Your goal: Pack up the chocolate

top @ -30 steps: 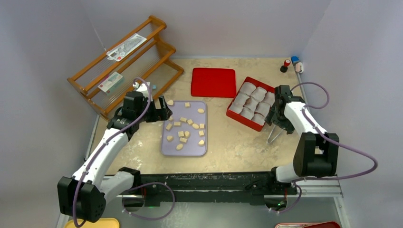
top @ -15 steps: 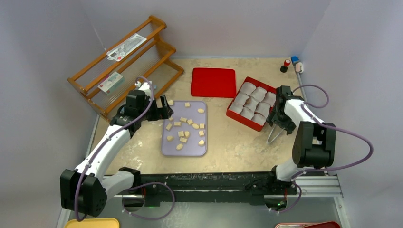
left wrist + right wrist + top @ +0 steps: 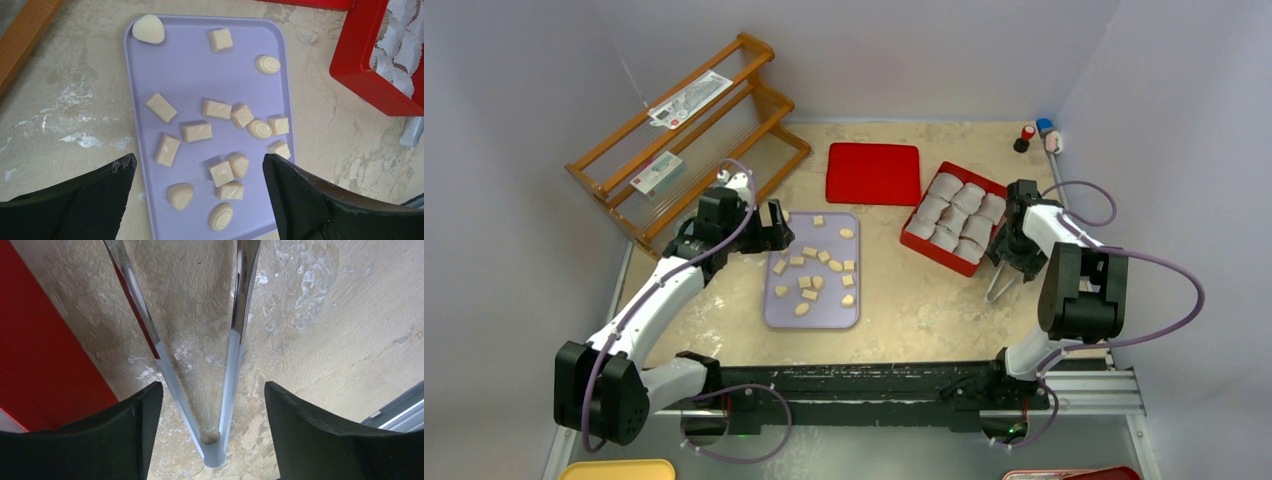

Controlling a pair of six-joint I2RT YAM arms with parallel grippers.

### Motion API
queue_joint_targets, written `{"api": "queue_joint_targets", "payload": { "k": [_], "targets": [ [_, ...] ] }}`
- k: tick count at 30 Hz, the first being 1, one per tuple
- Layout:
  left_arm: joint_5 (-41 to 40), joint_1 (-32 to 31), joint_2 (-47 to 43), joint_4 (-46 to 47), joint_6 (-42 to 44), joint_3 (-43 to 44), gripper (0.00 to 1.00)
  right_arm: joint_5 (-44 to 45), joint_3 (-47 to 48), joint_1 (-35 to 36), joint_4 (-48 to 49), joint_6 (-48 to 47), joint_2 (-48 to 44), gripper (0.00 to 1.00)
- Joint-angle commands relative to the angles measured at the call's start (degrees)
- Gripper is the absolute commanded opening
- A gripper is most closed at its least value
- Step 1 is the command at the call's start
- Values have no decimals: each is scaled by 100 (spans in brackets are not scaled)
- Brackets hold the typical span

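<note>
Nearest the arm bases lies the lavender tray [image 3: 190, 75], flat on the table [image 3: 904, 310]. All the chocolate [image 3: 216, 109] in view sits loose on it: about fifteen pale squares and rounded swirls, with one rounded piece in its far left corner. None has been lifted off.

The left end effector [image 3: 197, 160] hovers over the tray's left side, its fingers wide apart and nothing between them.

Well to the right of the tray, a pair of metal tongs [image 3: 232, 360] lies on the table. The right end effector [image 3: 213, 390] is low over it, one finger on each side of the tongs' closed end. Its fingers are apart, with a gap to the metal on both sides, so no grip is made yet.

Right of the tray and a little farther back stands the red box [image 3: 936, 254], just beside the tongs. It is filled with white crinkled paper cups [image 3: 954, 215], and no chocolate shows in any of them from above.

Beyond the tray's far right corner the flat red lid [image 3: 874, 172] rests apart from the box. Far left of the tray a wooden rack [image 3: 689, 140] stands against the wall.

As I judge it, the packing has barely begun. The tongs must be picked up, every piece carried across to a cup, and the lid set on.
</note>
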Motion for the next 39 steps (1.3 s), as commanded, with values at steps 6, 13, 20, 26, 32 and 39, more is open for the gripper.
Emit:
{"api": "queue_joint_targets", "payload": {
  "k": [6,13,20,26,32,39],
  "targets": [
    [-74,-180,-28,268,-16,227,96,17,-49,-75,-43,262,-286,65],
    [-49,-241,-141,162,-16,283,96,-38,-330,-82,-58,307,-617,52],
    [-39,-323,-257,50,-59,245,96,-57,-471,-88,-154,279,-794,60],
    [-106,-391,-330,0,-87,190,96,-123,-498,-117,-162,292,-702,74],
    [-155,-413,-272,60,-77,184,96,-130,-403,-164,-118,244,-516,80],
    [-148,-414,-128,225,-78,136,96,-372,-318,-389,142,239,-196,79]
  ]
}}
